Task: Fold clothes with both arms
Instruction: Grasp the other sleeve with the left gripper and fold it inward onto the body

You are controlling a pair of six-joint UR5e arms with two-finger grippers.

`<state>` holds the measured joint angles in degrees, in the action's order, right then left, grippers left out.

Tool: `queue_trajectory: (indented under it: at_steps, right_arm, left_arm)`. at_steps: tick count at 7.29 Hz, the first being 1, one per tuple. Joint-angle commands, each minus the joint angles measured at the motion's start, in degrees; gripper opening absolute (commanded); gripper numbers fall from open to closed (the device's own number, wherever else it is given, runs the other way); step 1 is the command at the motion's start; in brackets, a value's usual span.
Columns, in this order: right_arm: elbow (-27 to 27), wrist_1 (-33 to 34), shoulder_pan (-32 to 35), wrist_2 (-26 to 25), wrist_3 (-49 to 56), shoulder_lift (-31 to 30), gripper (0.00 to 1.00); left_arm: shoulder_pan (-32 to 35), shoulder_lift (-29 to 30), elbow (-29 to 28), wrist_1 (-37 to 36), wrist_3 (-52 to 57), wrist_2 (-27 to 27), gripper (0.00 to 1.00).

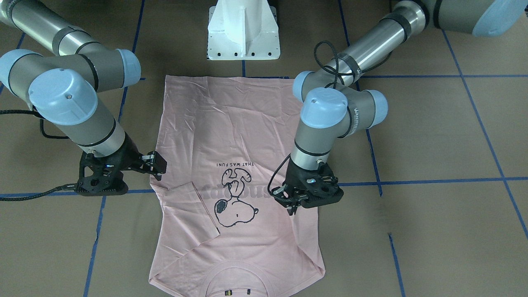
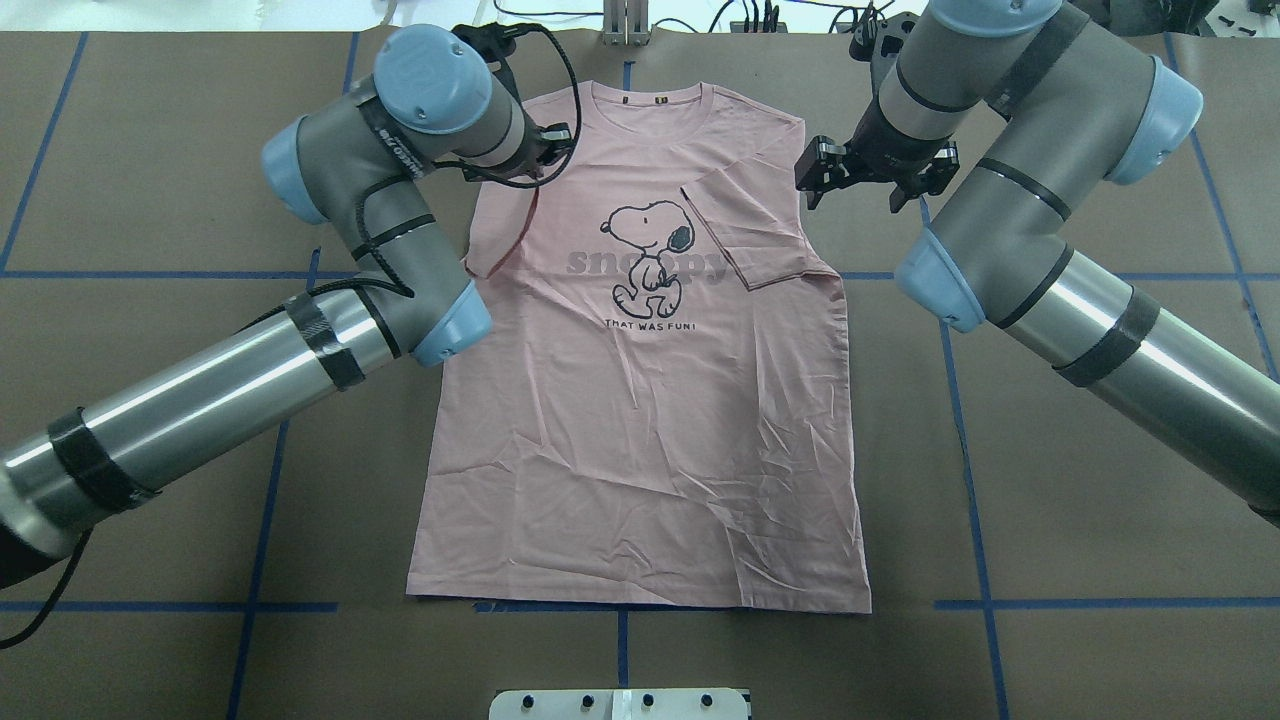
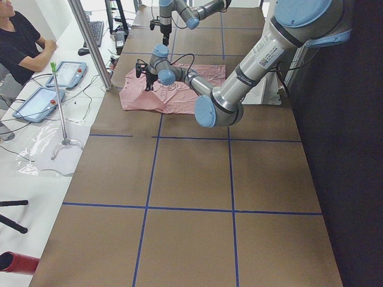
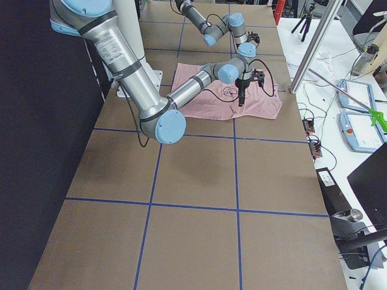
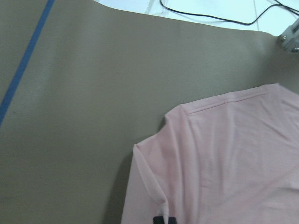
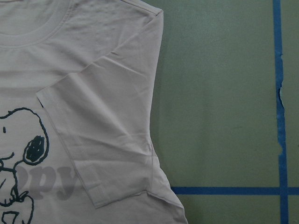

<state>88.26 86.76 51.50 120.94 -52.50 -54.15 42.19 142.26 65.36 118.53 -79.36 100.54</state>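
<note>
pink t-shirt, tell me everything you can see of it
The T-shirt is pale pink, wrinkled cotton-like cloth, lying flat, front up on the brown table, collar away from the robot. It bears a Snoopy cartoon, grey "snoopy" lettering and "THAT WAS FUN!". One sleeve is folded inward over the chest; the left gripper seems pinched on the opposite edge.
</note>
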Motion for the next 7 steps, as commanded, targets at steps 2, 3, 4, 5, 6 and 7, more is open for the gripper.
queue_trajectory:
  at_steps: [2, 3, 4, 5, 6, 7]
  right_arm:
    - [-0.55, -8.51, -0.09, 0.00, -0.41, -3.24, 1.00]
    - [-0.55, -8.53, -0.17, 0.00, -0.41, -3.16, 1.00]
    - [-0.55, -8.53, -0.17, 0.09, -0.41, -2.89, 1.00]
    - [-0.46, -8.53, -0.17, 0.09, -0.59, -2.46, 1.00]
    - [0.06, -8.36, -0.17, 0.18, -0.94, -2.36, 1.00]
    - [1.46, -8.10, -0.17, 1.92, -3.20, -2.62, 1.00]
  left_arm:
    - [-2.28, 0.23, -3.04, 4.15, -1.59, -0.43, 0.99]
    - [-2.37, -0.05, -2.61, 6.26, -1.76, -0.61, 1.00]
    - [-2.37, 0.04, -2.17, 6.54, -1.76, -0.61, 1.00]
    - [-2.29, -0.31, 0.79, 6.54, -1.59, -0.09, 1.00]
    - [-2.28, -1.88, 3.61, 6.19, -1.50, 0.35, 1.00]
    - [-2.28, -5.81, 10.25, 5.49, -1.41, 4.71, 1.00]
